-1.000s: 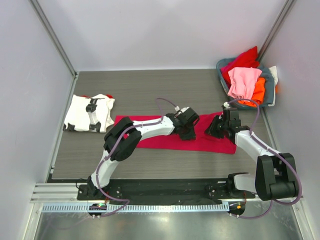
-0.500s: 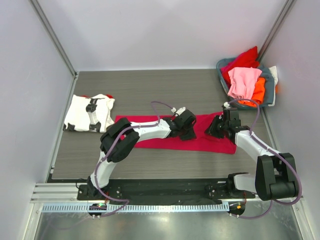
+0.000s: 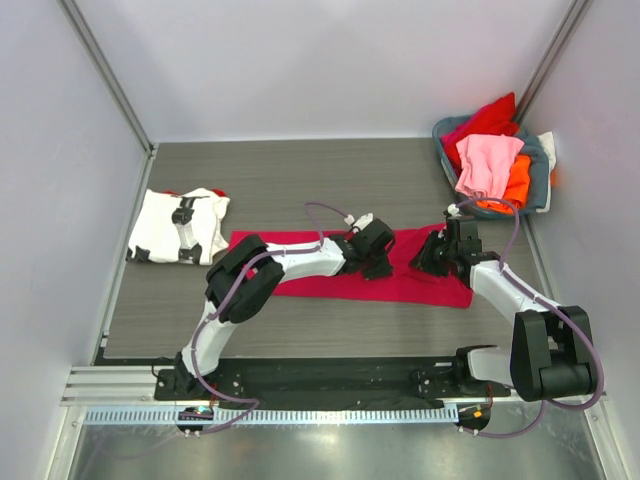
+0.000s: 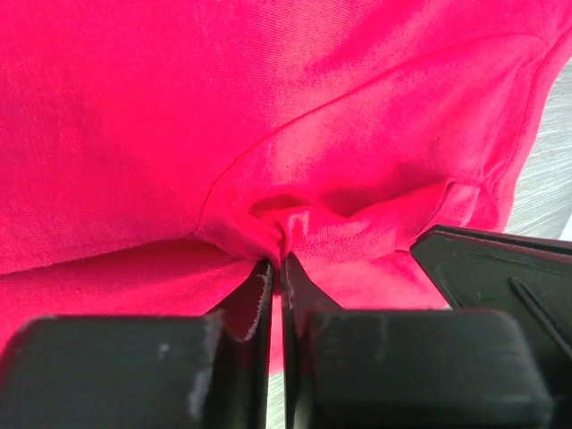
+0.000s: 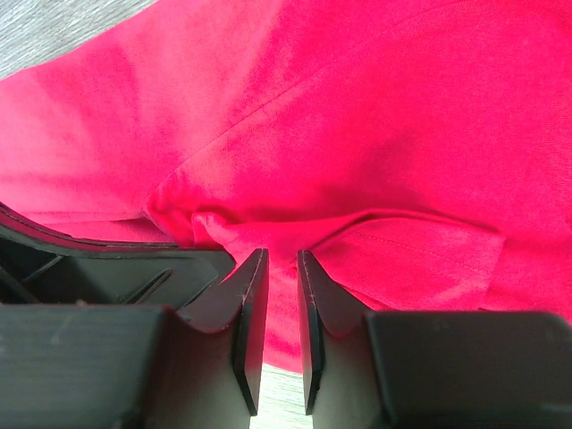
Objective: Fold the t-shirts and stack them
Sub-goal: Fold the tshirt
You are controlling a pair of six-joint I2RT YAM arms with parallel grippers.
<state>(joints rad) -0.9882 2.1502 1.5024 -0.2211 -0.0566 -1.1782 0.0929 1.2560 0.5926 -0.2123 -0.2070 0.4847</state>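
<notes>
1. Top view: the white tee (image 3: 180,226) lay in a compact, roughly folded shape at the left of the desk (image 3: 300,175), apparently done.
2. The crimson tee (image 3: 310,284) lay as a long flat band across mid-desk, probably mid-fold. The left claw (image 3: 378,264) and right claw (image 3: 432,258) were both down on its right half, near each other.
3. Pink (image 3: 487,160), red (image 3: 490,118) and orange (image 3: 517,182) tees were heaped in the basket (image 3: 536,172) at the far right corner, still to be folded. A stack had been started, the white tee on a red one.
4. Left wrist view: the left claw (image 4: 278,264) was clamped on a small pucker of the crimson tee (image 4: 223,107). The cloth was smooth with a slight sheen, creases running to the pinch.
5. Right wrist view: the right claw (image 5: 281,259) stood with jaws nearly together over a ridge of the crimson tee (image 5: 375,116). I could not tell whether it held cloth.
</notes>
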